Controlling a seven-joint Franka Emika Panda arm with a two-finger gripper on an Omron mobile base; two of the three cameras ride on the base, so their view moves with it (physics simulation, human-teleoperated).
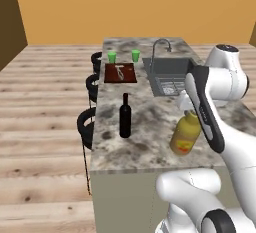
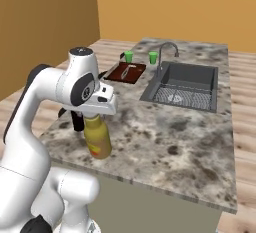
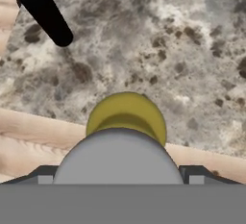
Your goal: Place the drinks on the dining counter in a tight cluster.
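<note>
On the dining counter (image 1: 150, 142) (image 2: 165, 137) (image 3: 182, 50) a slim black wine bottle (image 1: 125, 117) (image 2: 77, 122) (image 3: 43, 11) stands near the stool side. To its right, close to the counter's near edge, is a fat yellow juice bottle (image 1: 184, 136) (image 2: 97, 138) (image 3: 126, 115) with a red-yellow label. My gripper (image 2: 95, 116) (image 3: 120, 172) comes down over its top, one finger on each side of its grey cap, shut on the bottle. The bottle's base is clear of the marble.
Two small green cups (image 1: 112, 56) (image 1: 135, 55) and a dark red cutting board (image 1: 120, 72) (image 2: 126, 72) lie at the far end. An inset sink (image 1: 167, 74) (image 2: 185, 84) with faucet sits to the right. Black stools (image 1: 86, 124) line the left side.
</note>
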